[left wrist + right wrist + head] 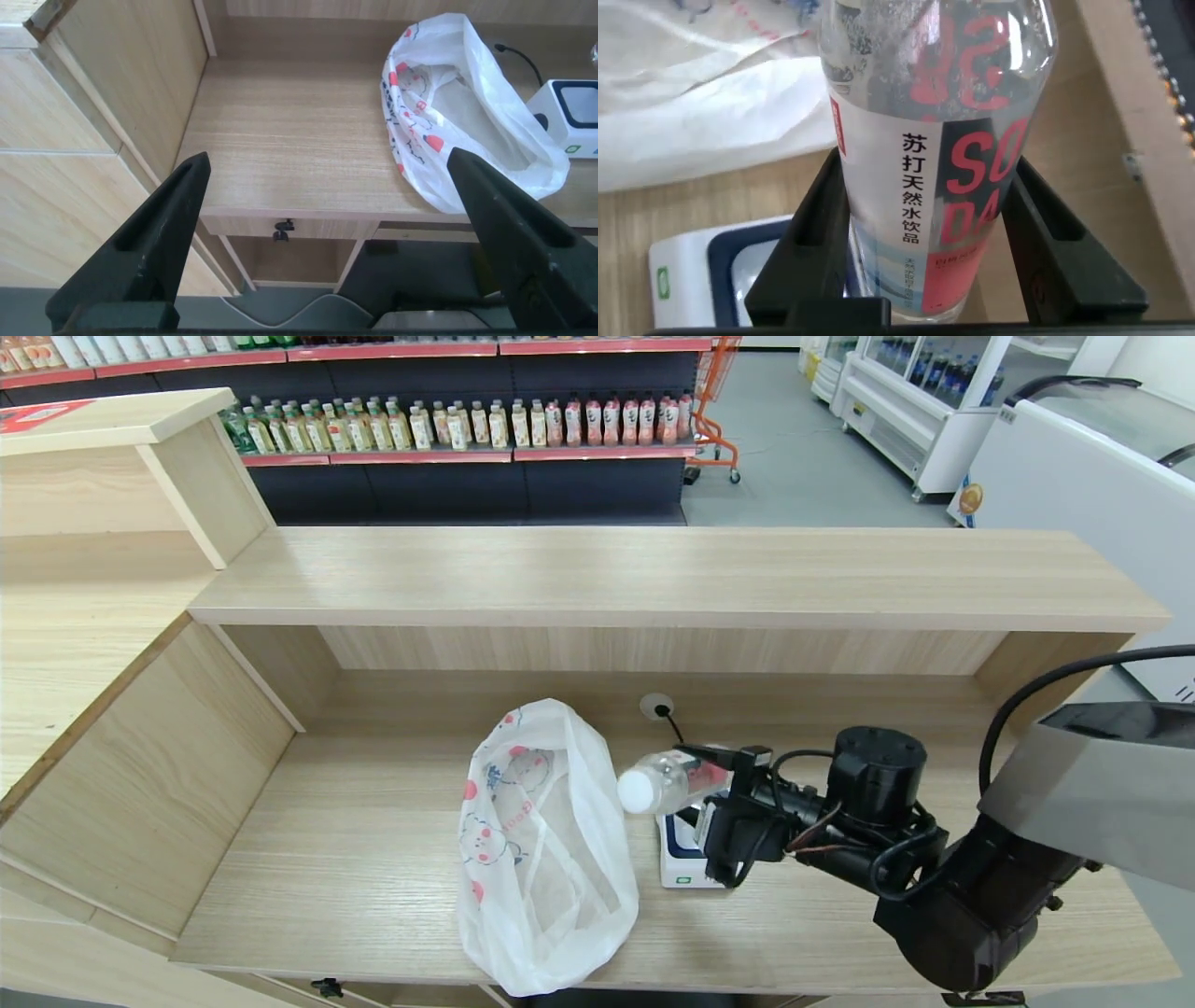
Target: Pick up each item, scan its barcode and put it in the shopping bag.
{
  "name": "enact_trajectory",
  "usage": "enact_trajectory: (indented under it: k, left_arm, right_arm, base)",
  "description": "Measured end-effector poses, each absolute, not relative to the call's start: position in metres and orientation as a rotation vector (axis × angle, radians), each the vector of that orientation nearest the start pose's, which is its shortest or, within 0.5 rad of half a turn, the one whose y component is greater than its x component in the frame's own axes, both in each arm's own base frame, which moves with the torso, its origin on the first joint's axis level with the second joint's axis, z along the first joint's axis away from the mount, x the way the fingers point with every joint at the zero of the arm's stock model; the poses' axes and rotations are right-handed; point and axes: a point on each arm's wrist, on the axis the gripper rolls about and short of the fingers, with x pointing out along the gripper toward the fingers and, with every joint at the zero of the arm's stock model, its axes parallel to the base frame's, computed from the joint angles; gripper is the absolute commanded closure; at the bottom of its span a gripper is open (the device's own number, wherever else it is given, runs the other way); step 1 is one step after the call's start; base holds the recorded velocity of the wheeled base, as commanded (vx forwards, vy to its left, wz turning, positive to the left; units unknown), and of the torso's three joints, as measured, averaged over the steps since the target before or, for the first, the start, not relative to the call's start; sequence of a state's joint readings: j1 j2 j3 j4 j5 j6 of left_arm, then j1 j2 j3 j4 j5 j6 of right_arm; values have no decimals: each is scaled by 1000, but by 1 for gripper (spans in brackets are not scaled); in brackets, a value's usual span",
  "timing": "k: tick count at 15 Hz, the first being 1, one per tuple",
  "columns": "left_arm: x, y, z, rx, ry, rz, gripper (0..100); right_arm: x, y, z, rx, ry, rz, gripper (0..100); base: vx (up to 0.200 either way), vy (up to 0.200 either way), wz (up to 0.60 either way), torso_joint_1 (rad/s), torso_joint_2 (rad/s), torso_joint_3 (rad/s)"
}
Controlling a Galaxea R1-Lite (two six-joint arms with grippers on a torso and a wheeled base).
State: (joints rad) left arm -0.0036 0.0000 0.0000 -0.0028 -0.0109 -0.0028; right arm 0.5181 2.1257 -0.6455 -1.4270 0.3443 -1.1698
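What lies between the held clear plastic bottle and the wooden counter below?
A white and blue box-shaped scanner, shown in the head and right wrist views.

Wooden counter (355, 859) (stocked shelves (467, 429) behind)

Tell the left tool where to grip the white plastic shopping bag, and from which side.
Probably the puffed-up left wall of the white plastic shopping bag, near its rim, approached from the robot's left by the open left tool; the right tool holding the clear plastic bottle crowds the other side.
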Motion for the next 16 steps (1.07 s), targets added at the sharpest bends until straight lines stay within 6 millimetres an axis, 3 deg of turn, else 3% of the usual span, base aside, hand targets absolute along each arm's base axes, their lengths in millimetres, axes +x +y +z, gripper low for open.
enact_trajectory:
  k: [4,7,9,12,16]
  left_arm:
    - [-23,0,76,-4,-2,-14,0]
    - [-23,0,76,-4,-2,-13,0]
    - [-23,0,76,-2,-2,-14,0]
    - [-23,0,76,-4,-3,-14,0]
    - [-23,0,76,-8,-3,-14,0]
  right_arm:
    - [275,201,144,-854,-253,708,100]
    - [264,206,200,-394,-72,702,100]
    - [262,198,226,-191,-42,673,100]
    - [259,183,225,-72,-24,670,100]
    - [256,181,215,-62,-21,740,100]
  base:
    - [0,0,0,0,0,0]
    - [0,0,0,0,0,0]
    - [0,0,0,0,0,0]
    - [0,0,0,0,0,0]
    - [0,200,0,0,1,4]
